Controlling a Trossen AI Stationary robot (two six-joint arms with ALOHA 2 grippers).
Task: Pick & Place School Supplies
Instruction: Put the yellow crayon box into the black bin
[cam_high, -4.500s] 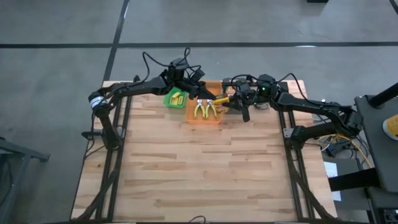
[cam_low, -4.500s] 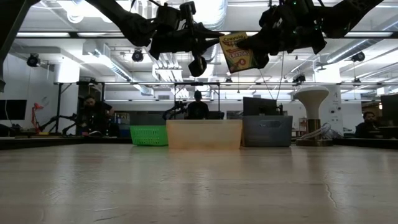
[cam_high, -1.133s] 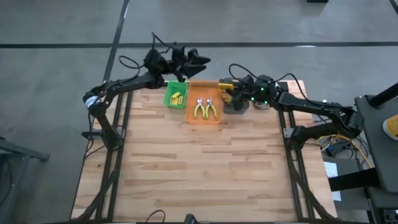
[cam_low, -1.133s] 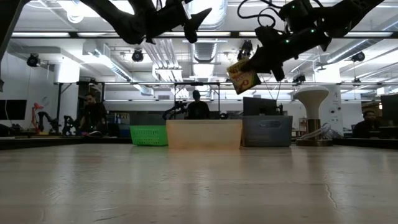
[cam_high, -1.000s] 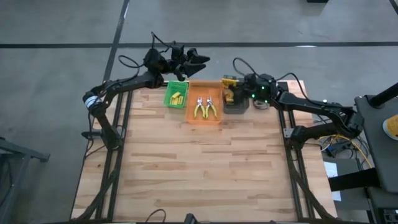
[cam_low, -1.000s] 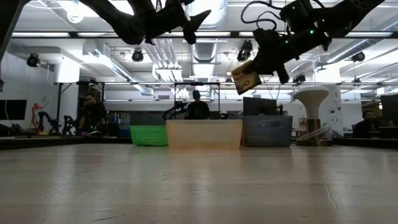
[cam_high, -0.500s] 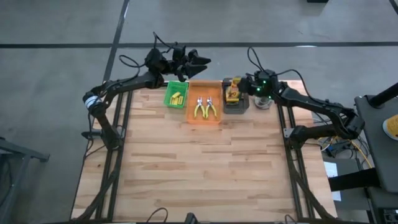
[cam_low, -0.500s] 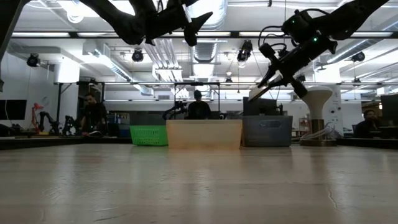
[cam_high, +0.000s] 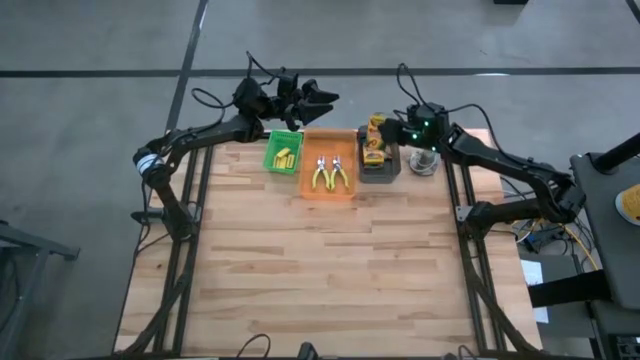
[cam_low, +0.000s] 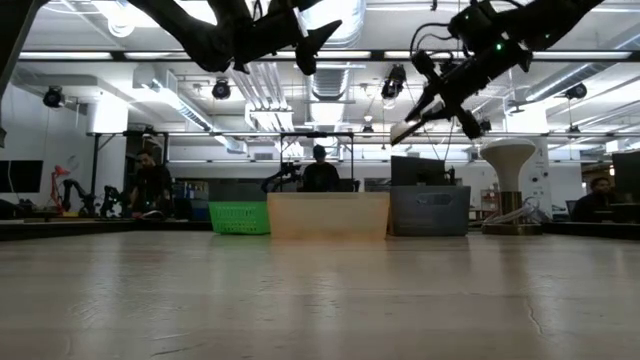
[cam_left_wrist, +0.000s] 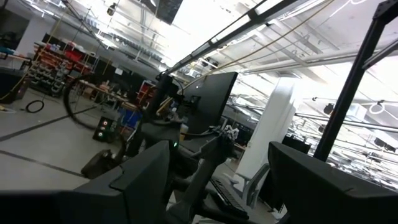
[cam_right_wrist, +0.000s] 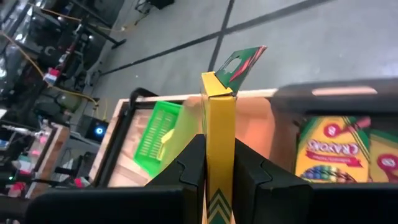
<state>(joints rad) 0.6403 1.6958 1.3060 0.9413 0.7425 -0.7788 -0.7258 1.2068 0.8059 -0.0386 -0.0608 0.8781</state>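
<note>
since half a second ago the right gripper has lifted a little and drawn toward the far edge of the table, carrying its crayon box with it; the left arm has not shifted. now the right gripper hangs above the far end of the black tray, its two fingers pressed flat against the sides of one crayon box, which the right wrist view shows edge-on with its green hang tab pointing away from the fingers. in the low view this box is seen as a thin tilted strip held well above the trays. the black tray holds at least two more crayon boxes lying flat, side by side. three trays stand in a row along the far edge: a green tray with a small pile of short yellow blocks, too small to count, an orange tray with two yellow-handled pliers side by side, and the black one. one white round object sits just beside the black tray. the left gripper hovers beyond the far edge, behind the orange tray, fingers spread wide and holding nothing.
</note>
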